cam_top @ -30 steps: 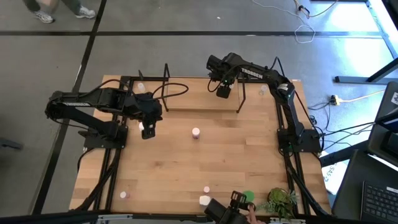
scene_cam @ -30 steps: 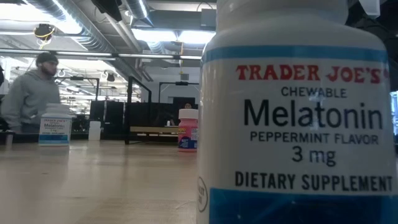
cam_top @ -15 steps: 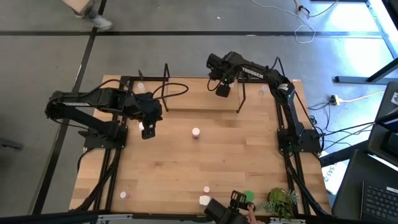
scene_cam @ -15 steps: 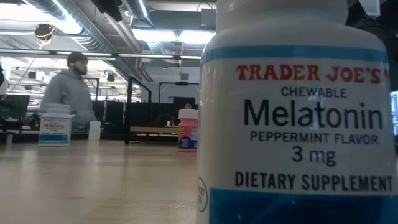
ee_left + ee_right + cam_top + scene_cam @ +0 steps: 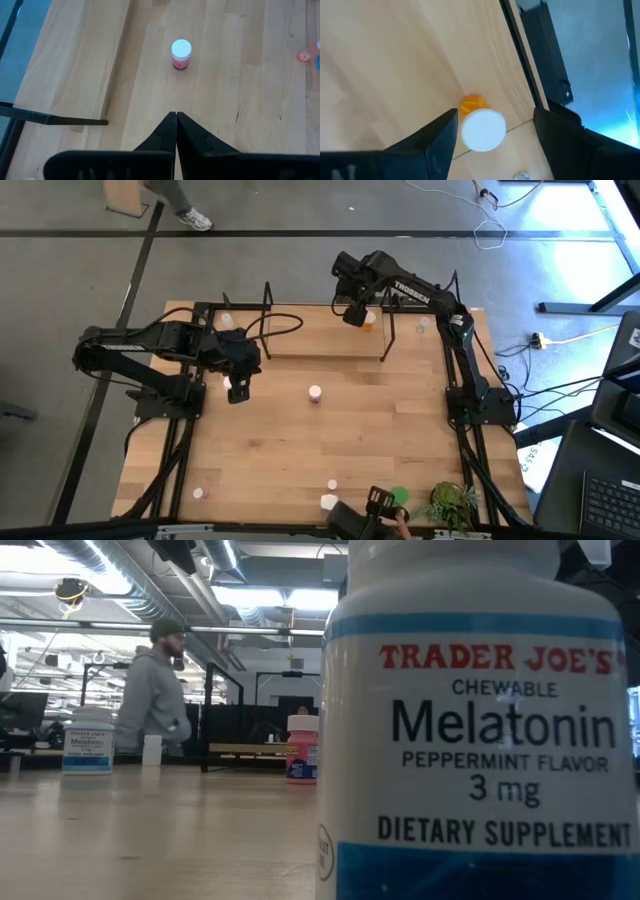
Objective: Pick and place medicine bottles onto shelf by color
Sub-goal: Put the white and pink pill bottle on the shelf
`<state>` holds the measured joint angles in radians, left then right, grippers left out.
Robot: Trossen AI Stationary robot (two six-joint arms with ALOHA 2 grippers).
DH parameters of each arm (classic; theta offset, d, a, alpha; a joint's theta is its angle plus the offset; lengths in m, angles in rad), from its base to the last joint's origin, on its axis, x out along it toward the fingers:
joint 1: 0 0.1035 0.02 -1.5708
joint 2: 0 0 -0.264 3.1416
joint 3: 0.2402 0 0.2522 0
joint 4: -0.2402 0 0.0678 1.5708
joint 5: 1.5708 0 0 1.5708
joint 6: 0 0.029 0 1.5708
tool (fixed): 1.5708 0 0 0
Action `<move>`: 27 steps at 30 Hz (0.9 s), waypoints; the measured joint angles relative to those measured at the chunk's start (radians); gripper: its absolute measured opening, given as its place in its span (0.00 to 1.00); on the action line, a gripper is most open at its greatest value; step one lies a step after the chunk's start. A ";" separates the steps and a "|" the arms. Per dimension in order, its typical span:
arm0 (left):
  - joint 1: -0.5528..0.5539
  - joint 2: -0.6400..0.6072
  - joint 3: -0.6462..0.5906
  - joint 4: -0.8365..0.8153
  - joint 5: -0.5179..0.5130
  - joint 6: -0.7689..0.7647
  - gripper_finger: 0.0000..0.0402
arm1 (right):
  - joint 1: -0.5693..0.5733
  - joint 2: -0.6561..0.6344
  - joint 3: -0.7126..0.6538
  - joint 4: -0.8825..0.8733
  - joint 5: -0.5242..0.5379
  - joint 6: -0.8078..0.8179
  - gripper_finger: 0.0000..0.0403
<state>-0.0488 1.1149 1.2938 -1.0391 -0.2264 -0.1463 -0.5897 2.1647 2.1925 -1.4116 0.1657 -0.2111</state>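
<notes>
Right pincer [image 5: 353, 315] rose, apparently clear of orange bottle [image 5: 479, 125].

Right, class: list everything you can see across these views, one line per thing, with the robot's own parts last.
Table: one, light wood, under both arms.
Shelf: one, light wood with black wire, at the table's far edge.
Orange bottle: one, white cap, on the shelf's right end.
Pink bottle: one, white cap, mid-table.
Small pink bottles: two, along the edge farthest from the shelf.
Green bottle: one, beside the plant.
Melatonin bottles: two, white and blue, one right at the low camera, one farther back.
Plant: one, green, table corner.
Person: one, grey hoodie, beyond the table.
Left gripper: jaws shut, empty, facing the pink bottle.
Right gripper: jaws open either side of the orange bottle.
</notes>
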 joint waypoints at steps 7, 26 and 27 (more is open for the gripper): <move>0.000 0.000 0.000 -0.002 0.000 -0.074 0.00 | 0.053 -0.001 0.153 -0.054 -0.013 -0.005 0.65; 0.001 0.000 0.000 -0.263 0.000 -0.527 0.00 | 0.191 -0.218 0.143 -0.104 -0.665 -0.117 0.65; 0.001 0.000 0.000 -0.263 0.000 -0.527 0.00 | 0.201 -0.234 0.143 -0.105 -0.664 -0.129 0.65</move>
<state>-0.0479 1.1145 1.2938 -1.3018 -0.2262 -0.6731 -0.3885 1.9308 2.3352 -1.5162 -0.4978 -0.3401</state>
